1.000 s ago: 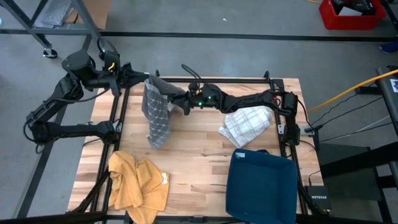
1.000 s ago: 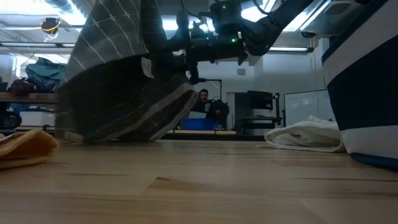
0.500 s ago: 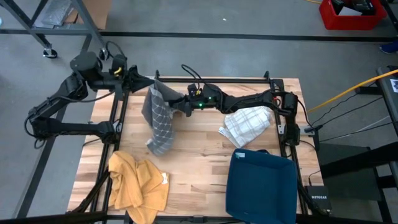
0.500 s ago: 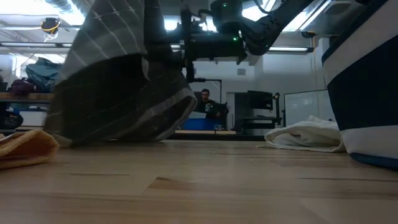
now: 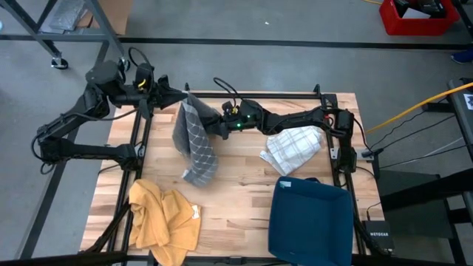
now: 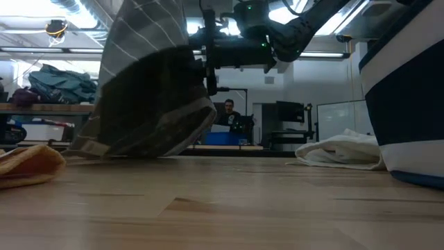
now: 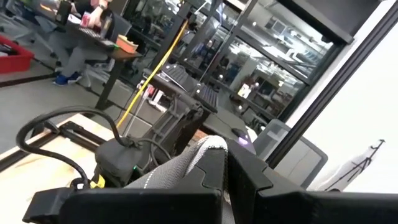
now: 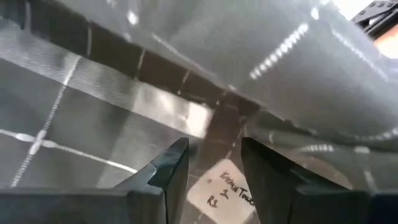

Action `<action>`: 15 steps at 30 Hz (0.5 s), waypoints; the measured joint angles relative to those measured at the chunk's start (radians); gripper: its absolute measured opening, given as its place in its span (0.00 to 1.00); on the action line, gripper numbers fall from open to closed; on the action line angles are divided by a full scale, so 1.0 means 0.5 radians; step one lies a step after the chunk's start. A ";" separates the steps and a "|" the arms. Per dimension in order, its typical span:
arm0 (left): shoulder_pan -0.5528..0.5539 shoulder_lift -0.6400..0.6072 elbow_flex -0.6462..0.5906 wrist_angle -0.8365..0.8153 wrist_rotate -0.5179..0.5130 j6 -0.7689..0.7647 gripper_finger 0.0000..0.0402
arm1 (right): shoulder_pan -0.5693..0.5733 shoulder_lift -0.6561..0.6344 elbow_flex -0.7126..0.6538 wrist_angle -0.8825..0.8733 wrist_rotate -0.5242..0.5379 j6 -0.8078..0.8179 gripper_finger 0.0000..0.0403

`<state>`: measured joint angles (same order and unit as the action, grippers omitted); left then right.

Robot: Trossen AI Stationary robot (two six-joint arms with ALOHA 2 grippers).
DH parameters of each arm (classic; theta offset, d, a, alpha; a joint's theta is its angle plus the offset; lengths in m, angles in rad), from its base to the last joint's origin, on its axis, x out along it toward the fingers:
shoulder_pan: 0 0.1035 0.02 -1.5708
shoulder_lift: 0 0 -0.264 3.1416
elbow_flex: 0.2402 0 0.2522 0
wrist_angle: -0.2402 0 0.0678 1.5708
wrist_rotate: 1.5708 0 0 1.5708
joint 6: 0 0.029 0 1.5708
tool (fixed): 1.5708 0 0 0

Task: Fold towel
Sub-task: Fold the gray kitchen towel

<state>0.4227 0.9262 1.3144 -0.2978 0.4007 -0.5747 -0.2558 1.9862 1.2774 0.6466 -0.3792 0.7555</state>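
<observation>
Over wooden table, left gripper clamped on grey towel, right gripper part open at it, cluttered workshop behind.

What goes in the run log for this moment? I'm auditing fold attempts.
step: lifting | left gripper: shut on grey towel | right gripper: part open at same towel | towel: hanging, low end on table

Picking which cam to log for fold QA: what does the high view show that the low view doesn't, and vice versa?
High view only: the mustard-yellow cloth's full crumpled spread, the whole dark blue fabric bin, the left gripper shut on the grey checked towel's far corner, and the wooden tabletop's layout.

Low view only: the towel's lower edge draping onto the tabletop, and a person seated in the room behind.

Both: the towel hanging lifted, the right gripper at it, and the white checked cloth.
</observation>
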 joint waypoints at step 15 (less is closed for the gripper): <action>0.000 -0.001 0.000 -0.011 0.000 0.051 0.00 | 0.072 0.000 0.000 0.035 -0.191 -0.009 0.37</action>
<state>0.4229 0.9257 1.3144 -0.3035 0.4007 -0.5494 -0.2199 1.9862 1.2774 0.6642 -0.4747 0.7511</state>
